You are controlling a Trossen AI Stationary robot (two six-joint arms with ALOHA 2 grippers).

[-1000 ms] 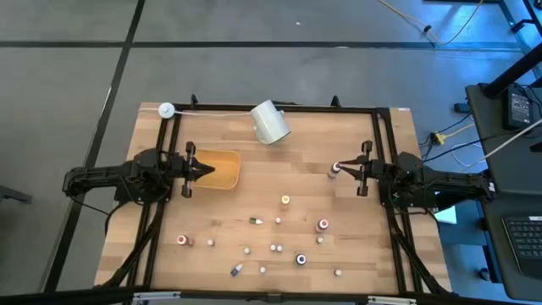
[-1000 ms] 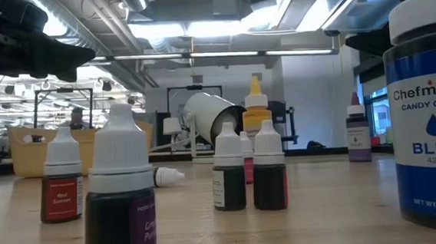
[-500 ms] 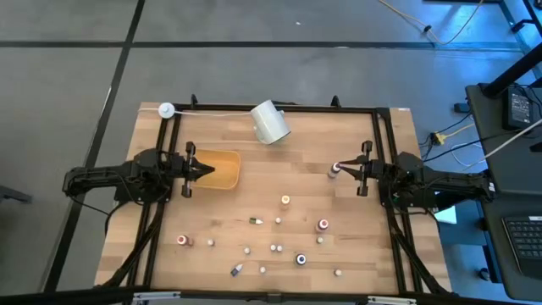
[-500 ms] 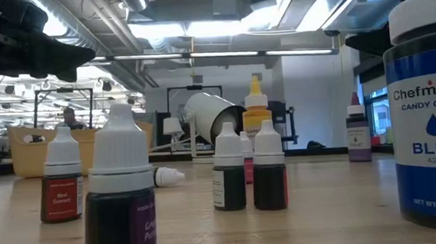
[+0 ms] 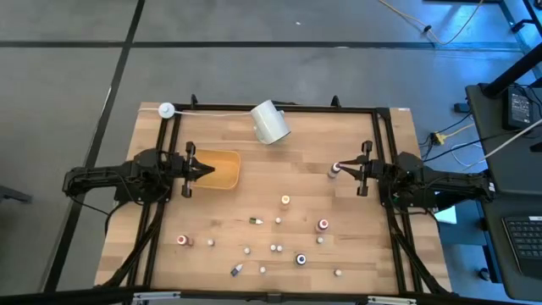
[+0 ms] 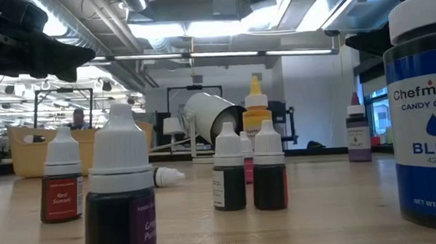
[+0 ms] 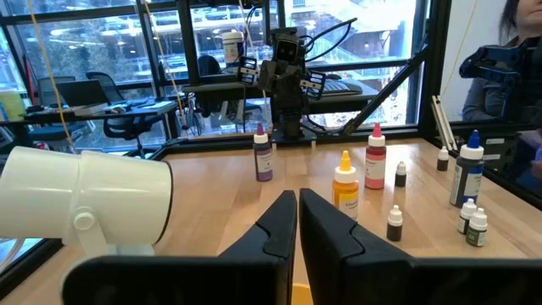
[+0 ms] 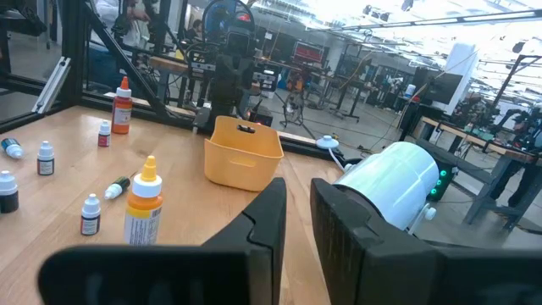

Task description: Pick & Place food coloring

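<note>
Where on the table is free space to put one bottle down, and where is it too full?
Bare wood lies between the white cup, the yellow tray and the orange-capped bottle, and also below the tray. The near middle is crowded with small bottles around the blue-capped bottle.

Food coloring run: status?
Left tool shut, empty, over yellow tray. Right tool shut, empty, beside a bottle. Food coloring bottles scattered on table, none in tray. White cup tipped over.

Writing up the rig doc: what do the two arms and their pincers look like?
Both arms are dark, nearly black, jointed, mounted at opposite table edges. The left pincer and right pincer each end in two flat, tapering black fingers that form a narrow wedge. Small side brackets flank each wrist. No markings are legible; cable runs cannot be told apart from the dark frame.
</note>
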